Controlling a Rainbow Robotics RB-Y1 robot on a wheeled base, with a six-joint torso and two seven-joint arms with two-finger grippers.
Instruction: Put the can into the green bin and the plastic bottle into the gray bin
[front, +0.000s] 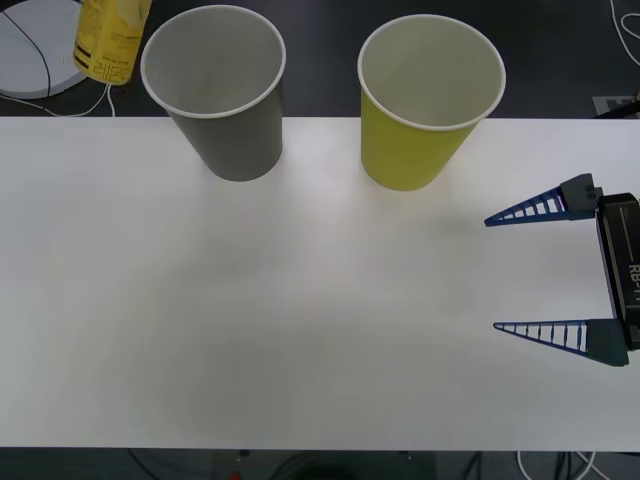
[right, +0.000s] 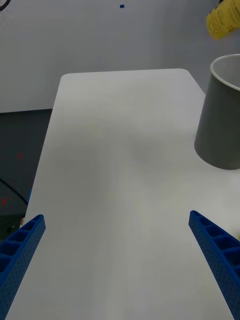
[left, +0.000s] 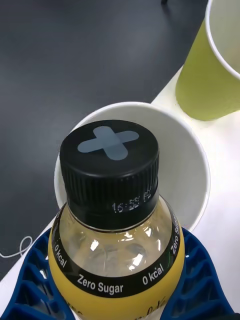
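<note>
1. I've got the plastic bottle clamped in the left claw, blue ribbed fingers wrapped round its yellow body, black cap pointing up toward the wrist camera.
2. In the left wrist view the cap sits right over the white mouth of the gray bin, so the bottle's long axis runs roughly toward that opening. That's the relation I'm flying on.
3. From the front view the bottle shows in the upper left of the frame, beside the gray bin on its left, tilted and clear of the rim. So I judge it's not fully over the mouth yet; it wants a nudge to frame right before I let go.
4. The green bin stands to the right of the gray one, apart from it, both upright at the far edge of the white surface. Mind that back edge; the bins stand close to it.
5. Right claw rests at the right of the frame, fingers spread wide, nothing between them, well away from both bins.
6. I see no can on the surface, and plenty of open room in the middle.
</note>
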